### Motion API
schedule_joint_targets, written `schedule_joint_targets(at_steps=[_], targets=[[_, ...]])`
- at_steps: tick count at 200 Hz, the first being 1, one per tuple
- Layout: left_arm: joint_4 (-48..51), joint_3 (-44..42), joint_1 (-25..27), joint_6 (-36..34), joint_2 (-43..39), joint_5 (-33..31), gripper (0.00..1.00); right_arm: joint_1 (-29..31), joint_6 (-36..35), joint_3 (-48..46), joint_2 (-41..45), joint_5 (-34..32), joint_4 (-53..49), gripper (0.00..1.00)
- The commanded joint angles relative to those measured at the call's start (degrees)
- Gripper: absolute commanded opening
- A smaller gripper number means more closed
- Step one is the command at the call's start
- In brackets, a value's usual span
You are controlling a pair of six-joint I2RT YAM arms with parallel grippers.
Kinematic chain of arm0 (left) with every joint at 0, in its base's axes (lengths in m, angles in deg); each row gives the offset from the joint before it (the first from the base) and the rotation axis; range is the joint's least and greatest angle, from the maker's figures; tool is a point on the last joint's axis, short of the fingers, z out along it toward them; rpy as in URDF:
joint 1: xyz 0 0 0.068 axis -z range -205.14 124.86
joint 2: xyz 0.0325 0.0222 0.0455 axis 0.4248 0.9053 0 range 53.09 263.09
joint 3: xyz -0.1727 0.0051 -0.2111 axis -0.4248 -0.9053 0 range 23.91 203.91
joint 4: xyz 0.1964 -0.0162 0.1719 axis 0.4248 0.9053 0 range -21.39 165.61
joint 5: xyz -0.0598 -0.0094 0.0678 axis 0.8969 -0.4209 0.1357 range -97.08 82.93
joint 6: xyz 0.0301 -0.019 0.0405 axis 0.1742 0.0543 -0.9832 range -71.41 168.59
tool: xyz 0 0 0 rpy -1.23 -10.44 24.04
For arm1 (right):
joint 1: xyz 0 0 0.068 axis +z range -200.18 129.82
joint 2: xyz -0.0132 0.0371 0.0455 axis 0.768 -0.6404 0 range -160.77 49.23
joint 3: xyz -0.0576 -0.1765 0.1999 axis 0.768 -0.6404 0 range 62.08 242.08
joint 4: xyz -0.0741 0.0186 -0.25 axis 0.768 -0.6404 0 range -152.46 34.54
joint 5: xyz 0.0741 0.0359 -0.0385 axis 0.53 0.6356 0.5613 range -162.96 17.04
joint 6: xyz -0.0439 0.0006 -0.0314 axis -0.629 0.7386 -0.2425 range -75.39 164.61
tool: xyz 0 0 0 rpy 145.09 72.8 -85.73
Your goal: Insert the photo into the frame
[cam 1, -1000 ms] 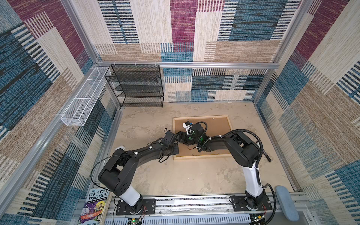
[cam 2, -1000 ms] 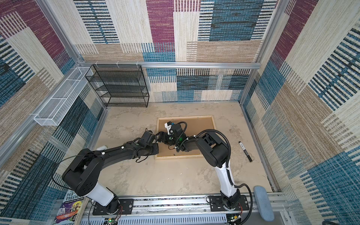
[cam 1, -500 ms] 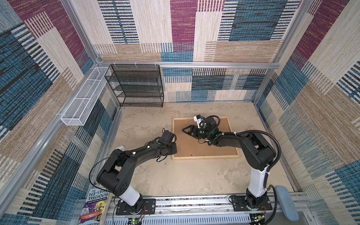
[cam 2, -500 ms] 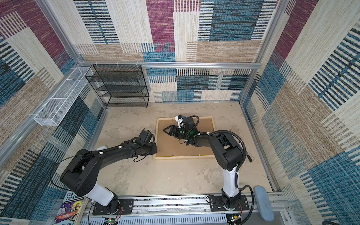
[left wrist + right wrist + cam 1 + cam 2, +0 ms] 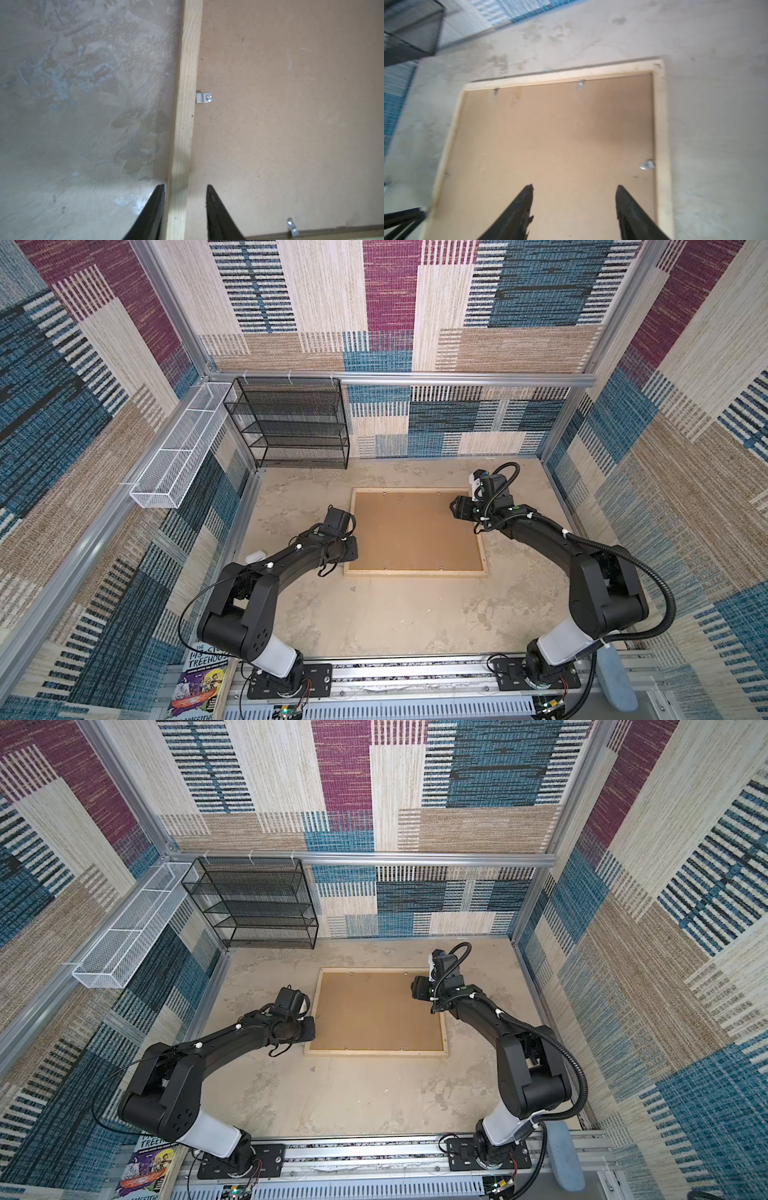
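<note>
**Hands parted to opposite sides of the frame**

Since a second ago the right hand (image 5: 574, 187) has drawn away from the left hand (image 5: 185, 187). It has left the frame's left-middle, where the two met, and crossed to the far right part. The left hand has backed off to the left rail.

The frame (image 5: 415, 573) lies flat on the desk (image 5: 395, 614), back up, with a brown backing board (image 5: 415, 531) filling it.

Left hand: fingers apart, astride the left rail. One finger is outside over the desk, the other over the board with a gap to the wood. It grips nothing. A metal tab (image 5: 204, 97) sits further along the same rail.

Right hand: fingers spread over the board near the right rail, empty.

The photo cannot be seen in any view.

Readable writing: "TREEHOUSE" on a book (image 5: 199, 676) beside the left arm's base.
</note>
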Motion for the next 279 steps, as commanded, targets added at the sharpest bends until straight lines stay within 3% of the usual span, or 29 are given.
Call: schedule_joint_targets(at_steps=[1, 72, 184, 223, 279], targets=[[1.3, 0.5, -0.1, -1.9, -1.8, 0.8, 0.38, -0.4, -3.6, 0.0, -1.0, -7.8, -5.5, 0.58], [-0.7, -3.5, 0.4, -0.6, -12.4, 3.6, 0.4, -1.6, -4.6, 1.2, -8.0, -13.6, -7.9, 0.38], [-2.2, -3.2, 3.8, -1.3, -12.8, 3.7, 0.4, -2.3, -4.7, 1.8, -10.6, -15.0, -8.2, 0.17], [-4.9, -4.1, 8.4, -2.8, -13.6, 2.0, 0.4, -2.6, -5.3, 2.4, -10.0, -14.4, -8.7, 0.08], [-14.5, -7.1, 20.8, -11.5, -14.4, -0.8, 0.43, -2.7, -7.3, 6.0, -6.1, -12.3, -13.8, 0.07]])
